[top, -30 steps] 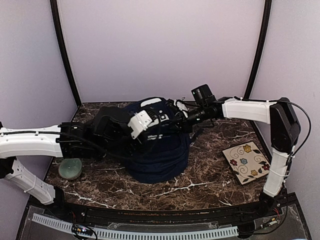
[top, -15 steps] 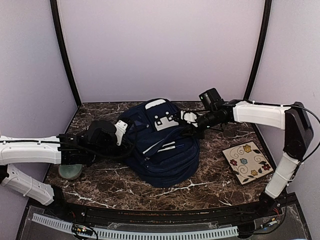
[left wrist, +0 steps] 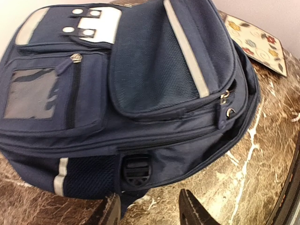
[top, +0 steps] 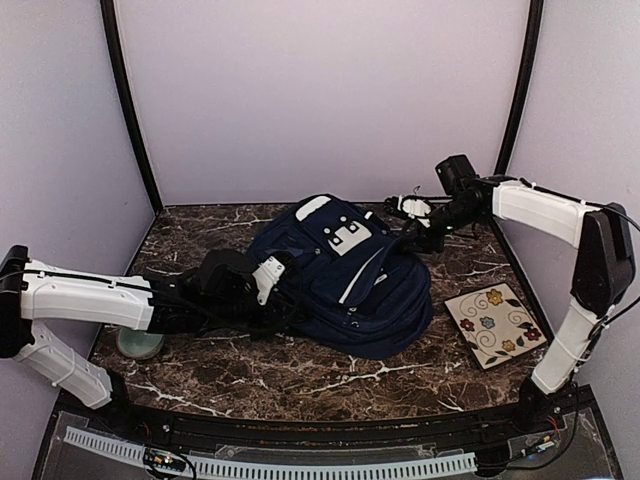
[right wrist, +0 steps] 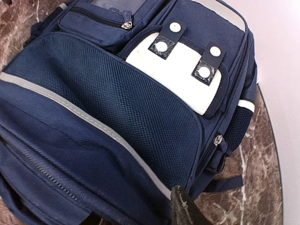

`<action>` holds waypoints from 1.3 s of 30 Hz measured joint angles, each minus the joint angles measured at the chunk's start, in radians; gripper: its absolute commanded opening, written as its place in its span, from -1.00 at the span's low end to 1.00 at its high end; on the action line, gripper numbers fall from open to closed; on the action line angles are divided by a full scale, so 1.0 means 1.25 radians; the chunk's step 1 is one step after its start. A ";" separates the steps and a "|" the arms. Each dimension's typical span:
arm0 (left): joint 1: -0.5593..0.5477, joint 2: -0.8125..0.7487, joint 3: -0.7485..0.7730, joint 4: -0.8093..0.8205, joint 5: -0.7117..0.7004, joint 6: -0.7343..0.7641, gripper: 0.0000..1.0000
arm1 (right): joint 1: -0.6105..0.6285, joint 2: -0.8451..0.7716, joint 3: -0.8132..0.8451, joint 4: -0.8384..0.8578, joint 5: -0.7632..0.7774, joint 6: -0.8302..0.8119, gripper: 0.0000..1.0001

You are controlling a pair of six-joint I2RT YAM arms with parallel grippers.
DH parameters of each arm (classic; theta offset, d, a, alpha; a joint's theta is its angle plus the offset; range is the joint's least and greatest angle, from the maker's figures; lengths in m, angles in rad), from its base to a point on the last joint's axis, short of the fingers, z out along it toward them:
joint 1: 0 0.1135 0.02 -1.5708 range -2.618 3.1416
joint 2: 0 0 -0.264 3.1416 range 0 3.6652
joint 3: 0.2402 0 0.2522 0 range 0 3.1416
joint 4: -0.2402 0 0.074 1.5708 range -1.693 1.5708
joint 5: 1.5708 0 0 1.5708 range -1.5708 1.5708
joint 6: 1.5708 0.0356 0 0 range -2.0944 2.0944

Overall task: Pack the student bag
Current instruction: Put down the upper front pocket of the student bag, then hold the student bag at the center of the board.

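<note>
Enclosure: pale lavender walls with two dark uprights at the back corners. Counter: dark brown marble with white veining.

Item 1. Student bag: navy fabric, the largest object. It is laid flat on the counter between the two grippers, front face up.
- A grey-white stripe is run across the mesh pocket.
- A white patch is crossed by two snap tabs.
- A clear window pocket is set at one end.
- A black buckle is fixed to the side facing the left gripper.
- Metal zipper pulls are seen at the corner.

Item 2. Left gripper: brought in low from the left, with the bag's side just ahead of it. The fingertips are held apart, bare marble shows between them, and nothing is clasped. A strap end under the buckle hangs near the left-hand fingertip; contact cannot be judged.

Item 3. Right gripper: placed at the far right corner of the bag. Two dark fingertips are caught by its wrist camera, over the bag's edge. Whether it has any hold on the bag cannot be told.

Item 4. Floral tile: cream, square, laid flat on the near side of the right gripper, well apart from it and just beside the bag.

Item 5. Round pale green object: set on the near side of the left arm, partly covered by the left forearm.
</note>
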 measured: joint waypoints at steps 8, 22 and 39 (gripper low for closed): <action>-0.007 0.046 0.006 0.088 0.135 0.164 0.14 | 0.002 -0.101 0.096 -0.272 -0.113 -0.068 0.35; -0.010 0.237 0.175 0.066 0.165 0.484 -0.01 | 0.013 -0.125 -0.150 -0.161 -0.244 0.136 -0.28; -0.065 0.391 0.284 -0.024 0.027 0.737 -0.25 | -0.025 0.002 -0.162 -0.035 -0.220 0.230 -0.33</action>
